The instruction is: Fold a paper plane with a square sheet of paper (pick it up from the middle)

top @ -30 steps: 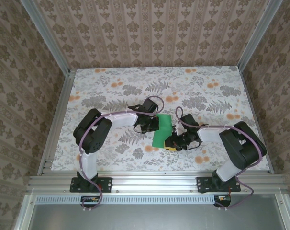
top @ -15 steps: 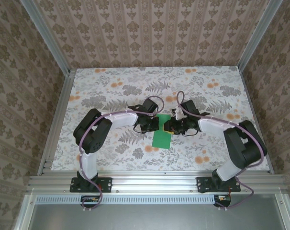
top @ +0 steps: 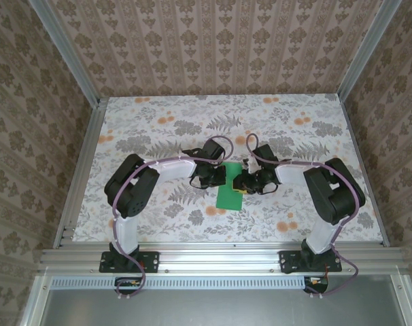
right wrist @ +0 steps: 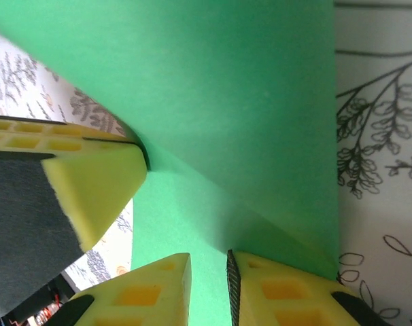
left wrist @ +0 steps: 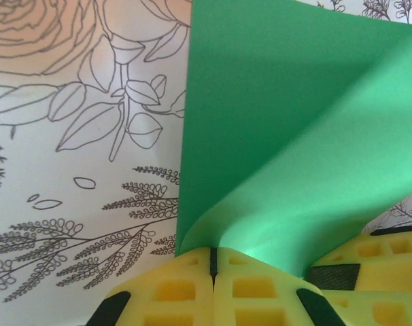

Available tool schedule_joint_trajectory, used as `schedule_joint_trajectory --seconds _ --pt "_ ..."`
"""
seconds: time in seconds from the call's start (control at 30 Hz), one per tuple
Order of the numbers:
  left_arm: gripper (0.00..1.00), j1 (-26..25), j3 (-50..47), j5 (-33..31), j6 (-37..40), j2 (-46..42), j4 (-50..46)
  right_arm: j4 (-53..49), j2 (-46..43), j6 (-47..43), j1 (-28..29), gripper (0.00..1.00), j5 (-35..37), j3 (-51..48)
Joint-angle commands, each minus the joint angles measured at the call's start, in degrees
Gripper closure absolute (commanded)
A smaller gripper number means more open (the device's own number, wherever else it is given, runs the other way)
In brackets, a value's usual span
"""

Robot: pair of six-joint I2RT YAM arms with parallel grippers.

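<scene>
Green sheet mid-table, fold half formed
Top view: the square sheet of paper [top: 229,193] lies on the floral table [top: 158,122], between the left gripper [top: 218,178] and the right gripper [top: 245,183]. Left wrist: jaws pressed together on the sheet's curled edge. Right wrist: fingers narrowly parted about the paper; whether they bite, I cannot tell. Judged: line up edges before pressing the crease.
</scene>
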Motion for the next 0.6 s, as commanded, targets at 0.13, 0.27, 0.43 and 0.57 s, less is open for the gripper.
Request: schedule_joint_trajectory --seconds 0.13,0.27,0.43,0.57 --pt "0.95 -0.7 -0.1 -1.8 1.1 2.6 -5.5 0.6 -2.1 -0.5 -3.8 0.76 -2.8 3.4" --pt "0.95 -0.7 0.1 -1.9 1.1 2.6 -5.5 1.0 2.0 -1.2 -4.1 0.76 -4.0 4.3" --pt "0.95 -0.8 0.0 -1.9 1.1 2.5 -5.7 -0.8 5.3 -2.4 -4.2 0.76 -0.3 3.6" --pt "0.95 -0.9 0.0 -1.9 1.1 2.5 -5.7 -2.9 6.1 -3.5 -4.3 0.76 1.9 3.9"
